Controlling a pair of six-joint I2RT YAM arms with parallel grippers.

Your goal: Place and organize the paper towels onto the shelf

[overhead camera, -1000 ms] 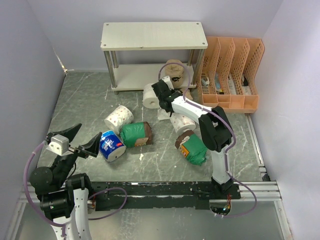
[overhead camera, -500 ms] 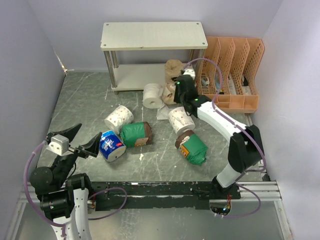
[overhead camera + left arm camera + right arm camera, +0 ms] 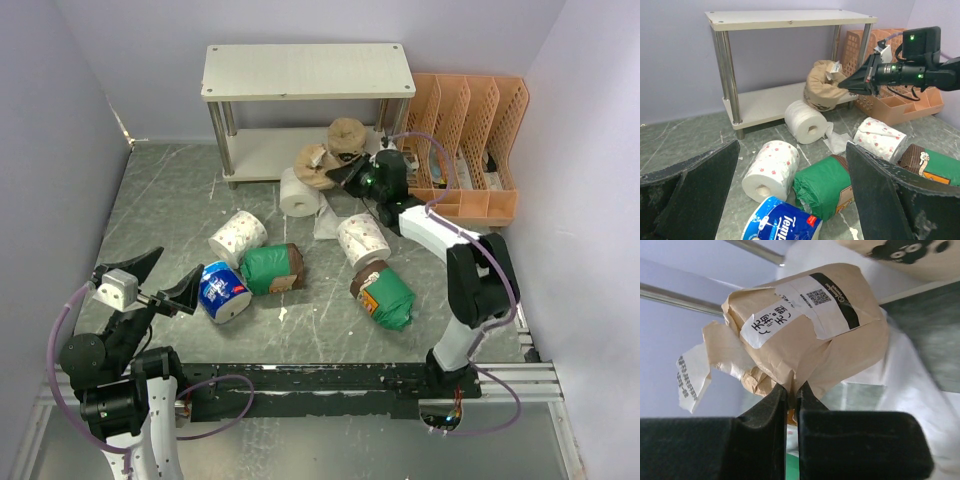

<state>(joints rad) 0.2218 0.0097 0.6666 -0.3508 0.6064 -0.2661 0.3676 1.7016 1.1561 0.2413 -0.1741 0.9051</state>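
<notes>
My right gripper [image 3: 347, 177] is shut on the wrapper of a tan paper towel roll [image 3: 314, 166], holding it just in front of the shelf [image 3: 306, 71]; the wrist view shows the jaws [image 3: 791, 389] pinching a fold of its paper wrap [image 3: 805, 315]. A second tan roll [image 3: 347, 134] lies on the lower board. On the floor lie a plain white roll [image 3: 296, 194], two patterned rolls [image 3: 238, 236] [image 3: 363, 239], two green rolls [image 3: 270, 268] [image 3: 386, 297] and a blue-white roll [image 3: 223, 291]. My left gripper [image 3: 166, 276] hangs open beside the blue roll [image 3: 782, 225], holding nothing.
An orange perforated file organizer [image 3: 466, 150] stands right of the shelf, close to my right arm. A loose white sheet [image 3: 328, 226] lies on the floor by the plain roll. Purple walls close in the left, back and right.
My right gripper, already closed on the tan roll, swung it from the plain white roll to the right and lifted it up and left. The left arm has not moved.
</notes>
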